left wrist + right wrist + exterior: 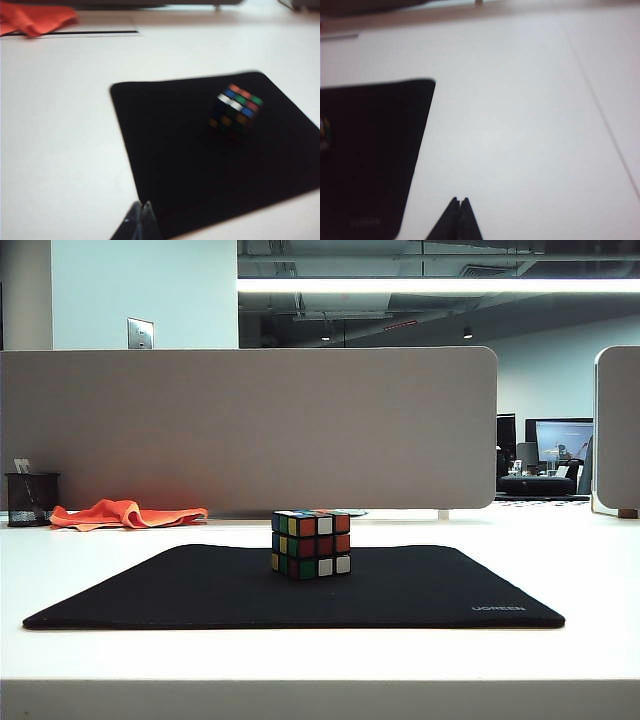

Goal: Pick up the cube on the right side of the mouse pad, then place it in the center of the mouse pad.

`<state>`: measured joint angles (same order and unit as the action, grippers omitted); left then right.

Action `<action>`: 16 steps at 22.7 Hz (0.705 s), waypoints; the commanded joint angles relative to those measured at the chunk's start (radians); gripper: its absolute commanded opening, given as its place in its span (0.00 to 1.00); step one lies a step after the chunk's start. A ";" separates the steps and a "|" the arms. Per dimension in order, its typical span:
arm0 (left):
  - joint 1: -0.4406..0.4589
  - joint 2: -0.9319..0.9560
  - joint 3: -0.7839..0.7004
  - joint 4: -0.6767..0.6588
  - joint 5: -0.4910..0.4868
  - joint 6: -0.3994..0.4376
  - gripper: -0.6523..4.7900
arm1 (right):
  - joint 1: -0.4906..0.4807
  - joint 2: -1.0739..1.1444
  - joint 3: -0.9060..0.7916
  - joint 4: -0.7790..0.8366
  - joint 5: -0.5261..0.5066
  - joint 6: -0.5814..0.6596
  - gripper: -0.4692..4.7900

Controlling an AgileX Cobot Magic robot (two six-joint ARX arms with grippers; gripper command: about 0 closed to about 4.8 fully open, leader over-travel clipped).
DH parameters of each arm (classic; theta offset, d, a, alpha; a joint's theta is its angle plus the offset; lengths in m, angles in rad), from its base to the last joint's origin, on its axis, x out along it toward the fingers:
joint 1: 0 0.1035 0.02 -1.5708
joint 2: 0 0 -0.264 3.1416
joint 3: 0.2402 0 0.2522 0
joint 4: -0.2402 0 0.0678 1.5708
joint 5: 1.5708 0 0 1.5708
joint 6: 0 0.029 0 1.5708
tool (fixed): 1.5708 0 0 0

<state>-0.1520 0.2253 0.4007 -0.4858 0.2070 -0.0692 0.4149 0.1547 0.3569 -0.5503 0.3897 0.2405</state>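
Left gripper (141, 206) is closed with nothing between its fingertips, hanging above the near edge of the mouse pad; right gripper (460, 201) is likewise closed and empty, above bare desk off the pad's right side. Neither shows in the exterior view.

White desk (90, 650) carries everything. Grey partition (250, 430) stands along its far edge. Mouse pad (200, 590), black, lies flat mid-desk, UGREEN lettering at its near right corner. Orange cloth (125, 513) lies crumpled at far left, beside a black mesh pen cup (30, 500). Cube (311, 544) sits upright near the pad's centre, touching only the pad.
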 commanded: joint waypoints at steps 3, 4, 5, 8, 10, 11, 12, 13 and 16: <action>0.000 -0.001 -0.056 0.101 -0.051 -0.043 0.11 | 0.001 -0.085 -0.062 0.162 -0.008 -0.160 0.09; 0.000 -0.001 -0.070 0.126 -0.044 -0.043 0.11 | 0.001 -0.100 -0.073 0.167 -0.013 -0.182 0.09; 0.000 -0.001 -0.084 0.148 -0.037 -0.044 0.11 | 0.002 -0.117 -0.088 0.166 -0.025 -0.194 0.09; -0.001 -0.001 -0.143 0.225 -0.020 -0.043 0.11 | 0.003 -0.156 -0.152 0.168 -0.055 -0.193 0.09; -0.003 -0.002 -0.158 0.243 -0.020 -0.043 0.11 | 0.005 -0.156 -0.172 0.172 -0.056 -0.193 0.09; -0.006 -0.002 -0.167 0.257 -0.025 -0.039 0.11 | 0.006 -0.156 -0.185 0.180 -0.056 -0.193 0.09; -0.008 -0.002 -0.175 0.271 -0.027 -0.036 0.11 | 0.006 -0.156 -0.198 0.188 -0.056 -0.193 0.09; -0.008 -0.002 -0.187 0.292 -0.027 -0.036 0.11 | 0.006 -0.156 -0.209 0.198 -0.056 -0.193 0.09; -0.008 -0.006 -0.230 0.335 -0.027 -0.037 0.11 | 0.006 -0.156 -0.241 0.229 -0.055 -0.193 0.09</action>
<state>-0.1596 0.2214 0.1791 -0.1795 0.1795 -0.1070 0.4202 0.0013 0.1146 -0.3595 0.3355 0.0513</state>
